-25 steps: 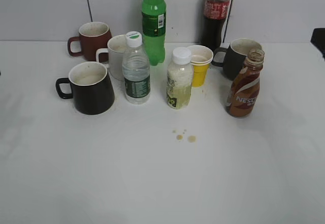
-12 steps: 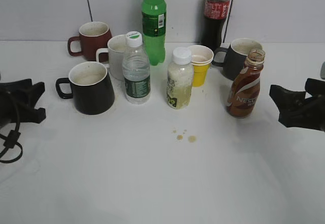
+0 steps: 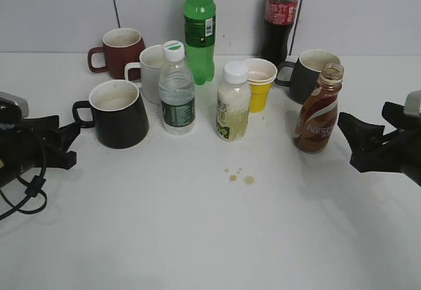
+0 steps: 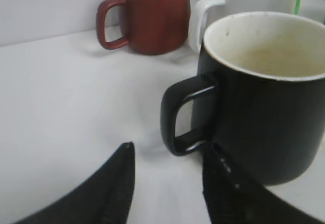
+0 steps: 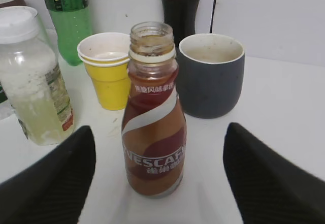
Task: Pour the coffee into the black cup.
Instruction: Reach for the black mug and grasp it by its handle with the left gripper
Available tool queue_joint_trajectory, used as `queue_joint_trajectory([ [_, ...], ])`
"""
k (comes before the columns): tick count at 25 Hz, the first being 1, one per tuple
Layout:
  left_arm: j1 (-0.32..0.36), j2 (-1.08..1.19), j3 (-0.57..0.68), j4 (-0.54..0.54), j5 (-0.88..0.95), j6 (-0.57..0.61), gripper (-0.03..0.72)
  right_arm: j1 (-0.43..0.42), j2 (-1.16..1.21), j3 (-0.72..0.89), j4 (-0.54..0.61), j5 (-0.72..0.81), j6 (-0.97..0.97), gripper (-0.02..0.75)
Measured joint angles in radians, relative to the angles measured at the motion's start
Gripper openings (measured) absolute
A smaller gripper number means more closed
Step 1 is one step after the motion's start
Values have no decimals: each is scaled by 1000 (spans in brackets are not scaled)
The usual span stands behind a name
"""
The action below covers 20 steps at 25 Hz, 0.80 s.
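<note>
right pincer (image 5: 157, 183) wide open, empty | coffee (image 5: 154, 117) beside fingers, untouched

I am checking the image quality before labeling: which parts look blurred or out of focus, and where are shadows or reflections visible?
Left wrist view: the left end effector fingers are soft and near, and the black cup shows faint sheen. Right wrist view: the right end effector fingers are blurred, while the coffee lettering is sharp. Exterior view: even light and soft shadows on the table.

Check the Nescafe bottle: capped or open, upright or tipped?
Open and upright. The coffee bottle stands on the table with no cap on its bare neck; the right gripper is open beside it, not touching.
</note>
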Motion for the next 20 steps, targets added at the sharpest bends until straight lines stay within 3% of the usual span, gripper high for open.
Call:
queue_joint_trajectory([
  [9,0,60,-91,25,1,0,310,0,23,1,0,-31,-2,586],
  [20,0,145,-214,26,1,-20,306,0,23,1,-1,-35,-3,586],
])
